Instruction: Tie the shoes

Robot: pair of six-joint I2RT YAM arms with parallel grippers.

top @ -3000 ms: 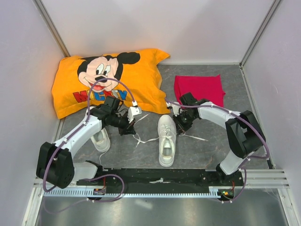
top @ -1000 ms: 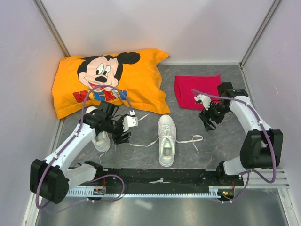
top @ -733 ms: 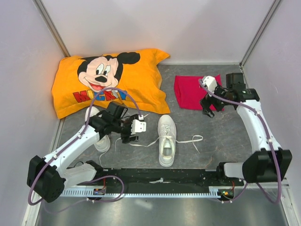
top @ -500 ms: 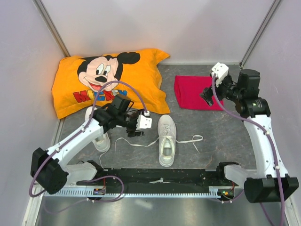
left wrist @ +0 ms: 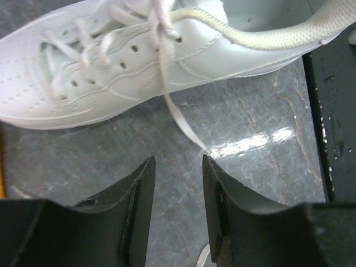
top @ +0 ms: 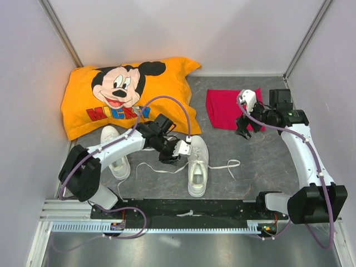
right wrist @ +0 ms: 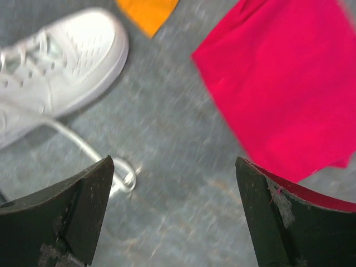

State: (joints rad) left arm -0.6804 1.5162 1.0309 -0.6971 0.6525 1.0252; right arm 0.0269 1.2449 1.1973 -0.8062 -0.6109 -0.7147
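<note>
- Shoes (top: 197, 167): all white, with white laces (top: 222, 165).
- Pillow (top: 128, 94): orange, printed with a black-eared cartoon mouse and red and blue lettering.
- Cloth (top: 225, 108): plain pinkish red.
- Bench (top: 250, 172): mottled grey.

Setting: a robot test cell in a laboratory, not a domestic room.

Indicators:
- Plain pale panels enclose the work area: far wall (top: 183, 33), left wall (top: 28, 83), right wall (top: 334, 83). Aluminium frame posts (top: 305, 39) stand at the far corners.
- The table (top: 245, 178) has a grey stone-pattern surface.
- A black base plate (top: 189, 207) lies along the near edge, with a slotted cable duct (top: 183, 227) just nearer.
- The left arm (top: 119, 146) and right arm (top: 300, 153) are mounted at the ends of the plate and carry exposed purple cables (top: 167, 100).
- Test props are laid out on the table: a cartoon-print orange pillow (top: 128, 94) at far left, a red cloth (top: 228, 105) at far right, and white sneakers (top: 197, 167) nearer the near edge.
</note>
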